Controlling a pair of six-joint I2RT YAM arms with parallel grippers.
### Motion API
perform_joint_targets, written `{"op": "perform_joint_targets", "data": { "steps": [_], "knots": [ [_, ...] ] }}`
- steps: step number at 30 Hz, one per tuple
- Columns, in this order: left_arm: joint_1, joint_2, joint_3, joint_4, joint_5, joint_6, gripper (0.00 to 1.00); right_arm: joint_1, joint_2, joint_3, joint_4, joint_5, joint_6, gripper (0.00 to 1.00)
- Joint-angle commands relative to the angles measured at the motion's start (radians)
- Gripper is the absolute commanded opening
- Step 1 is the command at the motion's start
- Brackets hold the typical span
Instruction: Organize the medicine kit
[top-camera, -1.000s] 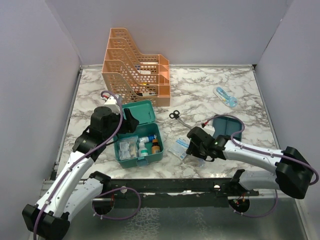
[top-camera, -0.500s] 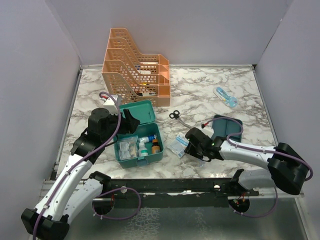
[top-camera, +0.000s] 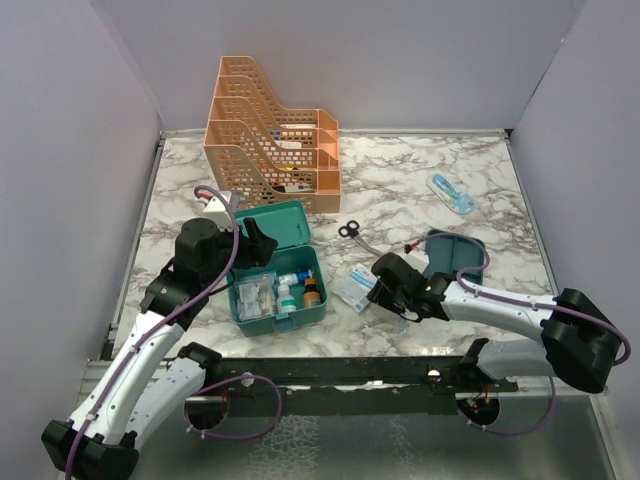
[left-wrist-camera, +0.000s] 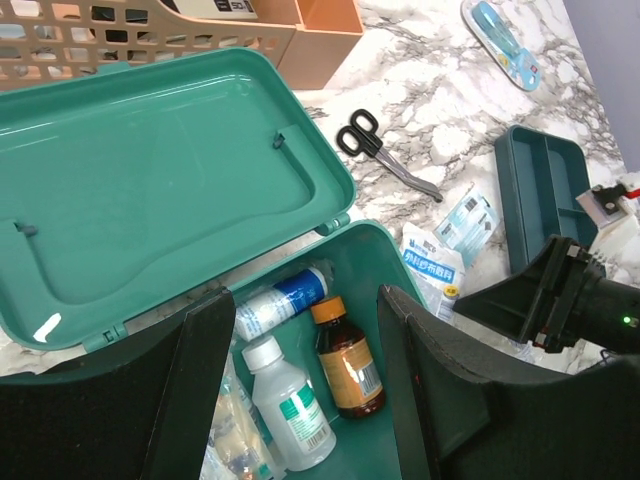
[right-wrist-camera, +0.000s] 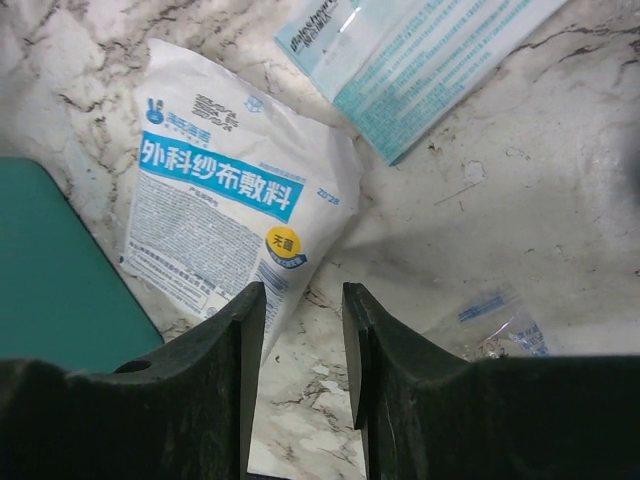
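Observation:
The medicine kit (top-camera: 285, 290) is a teal box standing open, its lid (left-wrist-camera: 160, 180) laid back. Inside lie a brown bottle (left-wrist-camera: 345, 355), a clear bottle (left-wrist-camera: 290, 405) and a blue-and-white tube (left-wrist-camera: 280, 300). My left gripper (left-wrist-camera: 305, 300) hovers open over the box with nothing between its fingers. The teal divided tray (top-camera: 455, 252) sits apart on the right. My right gripper (right-wrist-camera: 305, 300) is low over the marble, open. The edge of a white gauze packet (right-wrist-camera: 225, 200) reaches just inside its left finger (right-wrist-camera: 240, 380).
A pale blue packet (right-wrist-camera: 420, 60) and a clear wrapper (right-wrist-camera: 495, 320) lie beside the gauze packet. Black scissors (top-camera: 350, 232) lie behind them. An orange file rack (top-camera: 270, 135) stands at the back and a blue item (top-camera: 452, 193) lies at the back right.
My right gripper has slid a little left toward the packets and its jaws have narrowed. The left arm has barely shifted.

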Motion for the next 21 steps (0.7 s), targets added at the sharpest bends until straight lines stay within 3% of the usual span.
{"op": "perform_joint_targets", "data": {
  "steps": [1, 12, 17, 21],
  "knots": [
    [0.007, -0.016, -0.012, 0.011, -0.057, -0.009, 0.62, 0.0, -0.027, 0.032, 0.01, 0.056, -0.016, 0.39],
    [0.007, -0.039, -0.033, 0.018, -0.096, 0.006, 0.63, -0.003, 0.099, 0.037, 0.036, 0.022, 0.038, 0.41],
    [0.007, -0.05, -0.042, 0.031, -0.107, 0.009, 0.63, -0.006, 0.121, 0.037, 0.012, 0.05, 0.052, 0.28],
    [0.007, -0.06, -0.048, 0.035, -0.116, 0.01, 0.63, -0.006, 0.105, 0.043, -0.016, 0.073, 0.024, 0.07]
  ]
}}
